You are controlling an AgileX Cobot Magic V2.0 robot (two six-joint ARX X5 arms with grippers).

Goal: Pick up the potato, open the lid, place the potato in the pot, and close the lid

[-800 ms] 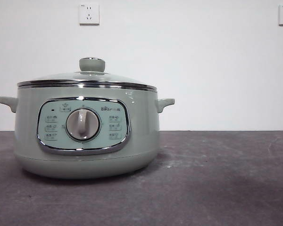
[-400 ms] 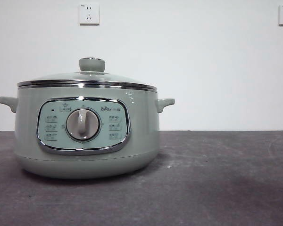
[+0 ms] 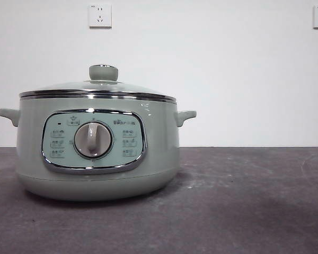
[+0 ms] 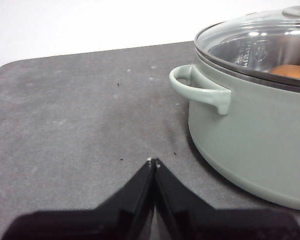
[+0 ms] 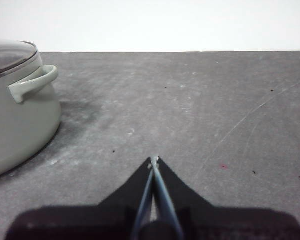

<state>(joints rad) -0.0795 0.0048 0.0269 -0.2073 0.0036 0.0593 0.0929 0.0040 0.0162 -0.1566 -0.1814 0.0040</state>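
The sage-green pot [image 3: 98, 153] stands on the dark table with its control panel and dial facing the front view. The glass lid [image 3: 98, 87] sits shut on it, green knob [image 3: 103, 72] on top. In the left wrist view the potato [image 4: 292, 71] shows orange-brown through the lid [image 4: 260, 42], inside the pot [image 4: 255, 130]. My left gripper [image 4: 153, 161] is shut and empty, low over the table beside the pot's handle [image 4: 197, 87]. My right gripper [image 5: 153, 160] is shut and empty, away from the pot [image 5: 17, 115] on its other side.
The grey table top [image 3: 244, 201] stretches beside the pot. A white wall with two sockets [image 3: 99, 16] stands behind. The table's edge [image 4: 5, 67] shows in the left wrist view.
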